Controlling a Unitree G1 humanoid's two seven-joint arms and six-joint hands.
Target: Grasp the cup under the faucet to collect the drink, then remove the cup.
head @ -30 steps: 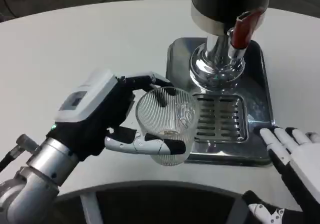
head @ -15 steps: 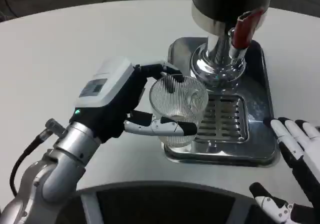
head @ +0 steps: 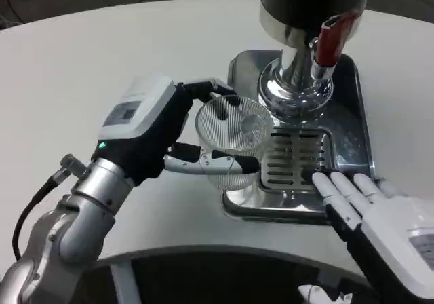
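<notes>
Over the left edge of the shiny tray (head: 352, 107), the left hand (head: 159, 131) is holding the clear cup (head: 230, 141) with fingers wrapped around its sides, near the faucet (head: 325, 46), while the right hand (head: 369, 212) is hovering open with fingers apart, holding nothing, above the tray's near right corner.

- I see the left hand (head: 159, 138) at centre-left, white back turned up, fingers curled around the cup (head: 230, 141): some over the far rim, one along the near wall. It holds the cup.
- Left forearm (head: 64, 233) runs down to the lower-left corner.
- Right hand (head: 369, 212) at lower right, fingers extended and apart, pointing up-left, holding nothing.
</notes>
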